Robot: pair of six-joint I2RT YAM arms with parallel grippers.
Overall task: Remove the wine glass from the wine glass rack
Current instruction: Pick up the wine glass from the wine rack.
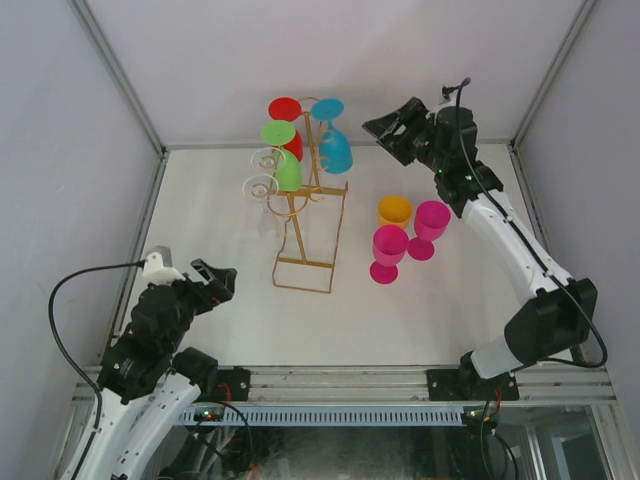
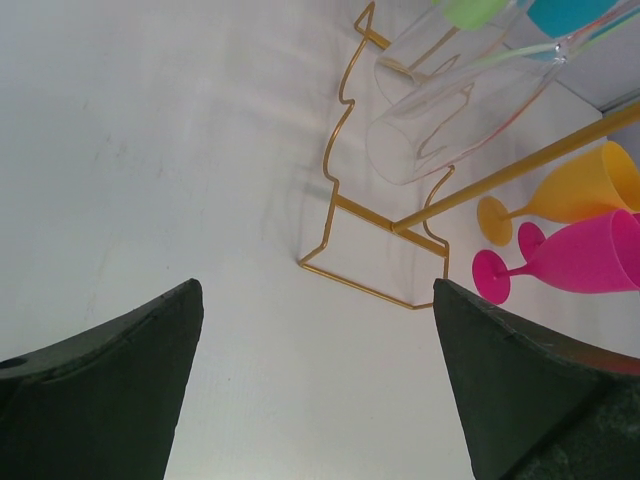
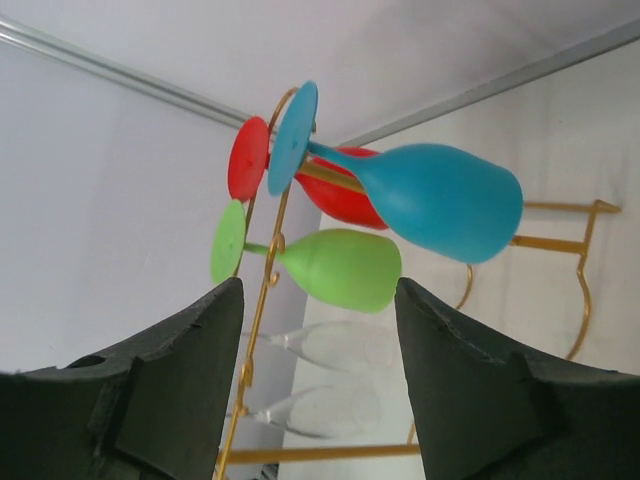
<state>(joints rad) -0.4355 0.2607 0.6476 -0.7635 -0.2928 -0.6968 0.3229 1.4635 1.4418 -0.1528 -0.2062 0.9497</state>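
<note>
While the blue wine glass (image 3: 440, 200) is seen hung bowl-down on the wine glass rack (image 2: 520, 167) toward the far side of the table (image 1: 420, 320), the left gripper (image 2: 317, 290) and, near that glass, the right gripper are held spread and empty.

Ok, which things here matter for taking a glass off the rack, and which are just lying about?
Job: rack, blue glass, red glass, green glass, clear glasses, right gripper.
Lying about, off the rack: orange glass, pink glasses.
</note>
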